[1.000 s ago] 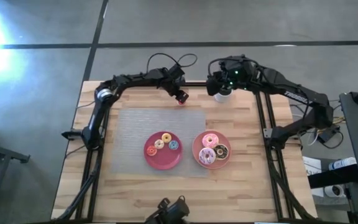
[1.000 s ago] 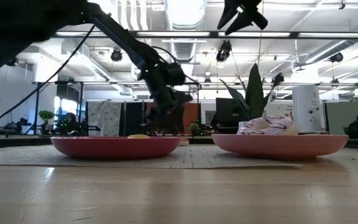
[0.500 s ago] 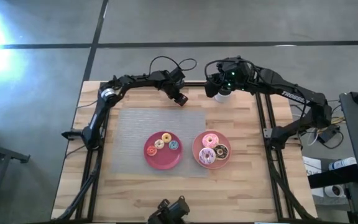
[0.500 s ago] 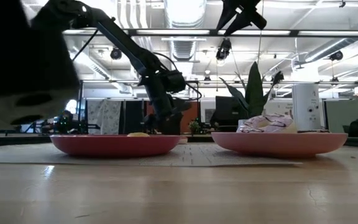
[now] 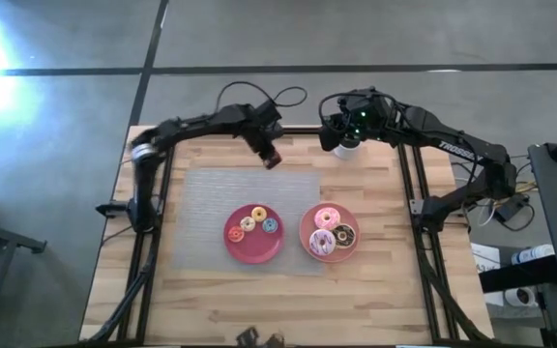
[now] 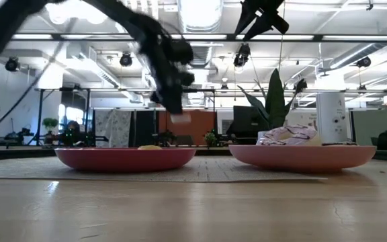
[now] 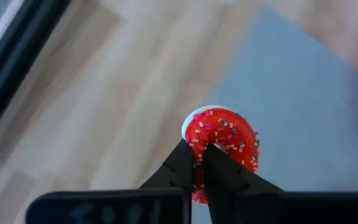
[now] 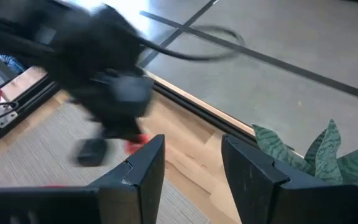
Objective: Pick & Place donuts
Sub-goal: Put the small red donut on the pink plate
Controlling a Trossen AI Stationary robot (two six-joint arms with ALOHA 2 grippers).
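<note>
Left wrist view: red donut [image 7: 224, 142] between fingers [image 7: 180, 167]

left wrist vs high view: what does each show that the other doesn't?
Only the left wrist view: the red donut has sprinkles and a white underside, and the left gripper is shut on its ring.

Only the high view: both plates, the left plate with four tiny donuts, the right plate with three larger ones, and the right gripper waiting at the table's far edge.

Both: the left gripper carrying the red donut above the far edge of the grey mat.

Two pink plates [image 5: 243, 248] [image 5: 307, 228] sit on the wooden table, the left one on a grey mat [image 5: 201, 203].
</note>
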